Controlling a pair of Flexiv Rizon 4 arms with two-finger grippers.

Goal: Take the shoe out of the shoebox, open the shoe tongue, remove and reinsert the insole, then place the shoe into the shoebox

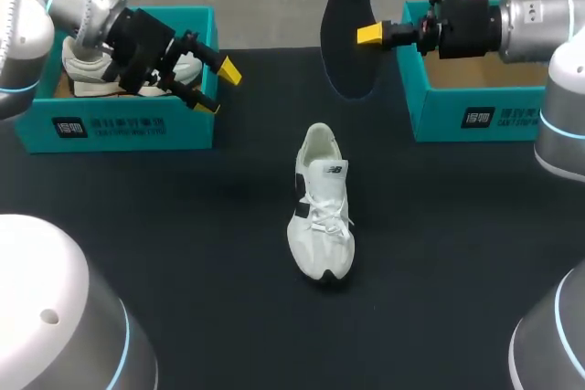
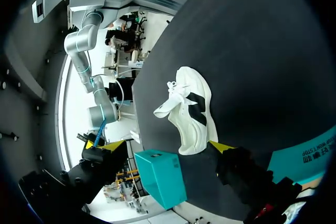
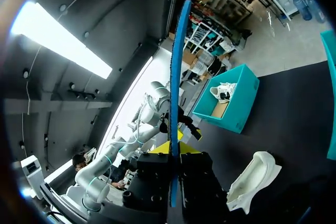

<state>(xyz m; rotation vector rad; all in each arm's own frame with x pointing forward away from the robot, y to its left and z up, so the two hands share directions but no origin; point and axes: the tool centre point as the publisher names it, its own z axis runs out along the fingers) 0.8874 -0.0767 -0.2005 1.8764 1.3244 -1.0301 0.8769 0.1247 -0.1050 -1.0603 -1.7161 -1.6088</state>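
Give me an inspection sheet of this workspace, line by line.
Surface: black table, white shoe at its middle.
Job's things: white shoe upright on its sole, apart from both boxes; dark insole out of it, held above the table; right shoebox, no shoe seen inside.
Clutter: left shoebox holding a second shoe.
Grippers: right gripper, jaws shut on the insole; left gripper, jaws open and empty, over the left shoebox's front wall.
Cables: along the left arm.
Surroundings: grey floor, chair legs and shelving beyond the table.

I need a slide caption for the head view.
Right pincer holds the insole aloft; white shoe lies mid-table; left pincer open.
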